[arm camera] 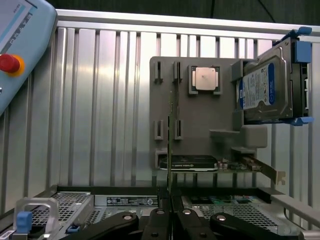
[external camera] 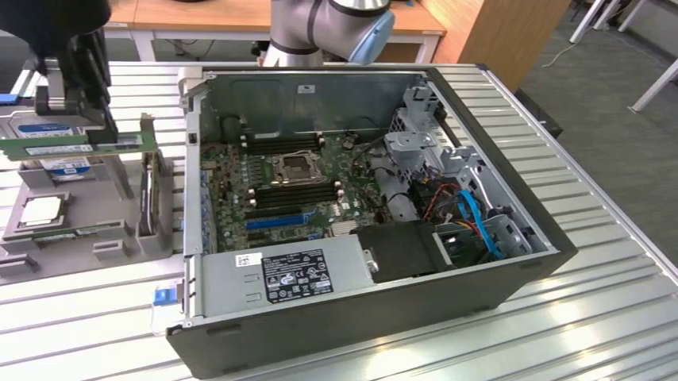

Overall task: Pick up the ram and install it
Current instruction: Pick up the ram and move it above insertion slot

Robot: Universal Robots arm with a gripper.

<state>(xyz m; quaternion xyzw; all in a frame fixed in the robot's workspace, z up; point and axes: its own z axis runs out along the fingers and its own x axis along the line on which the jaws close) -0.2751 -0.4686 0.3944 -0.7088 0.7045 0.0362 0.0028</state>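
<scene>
Ribbed metal bench (external camera: 604, 317) carries an open computer case (external camera: 371, 333) and, to the exterior view's left of it, a grey parts holder (external camera: 114, 248). The gripper (external camera: 75, 127) hangs over that holder, closed on the ram (external camera: 63, 148), which it pinches by its flat faces; the wrist view shows the stick edge-on between the fingers (arm camera: 159, 220). The ram's long axis lies about level, roughly parallel to the memory slots (external camera: 288, 190) on the board. Those slots lie to the exterior view's right of the gripper, well apart from it.
</scene>
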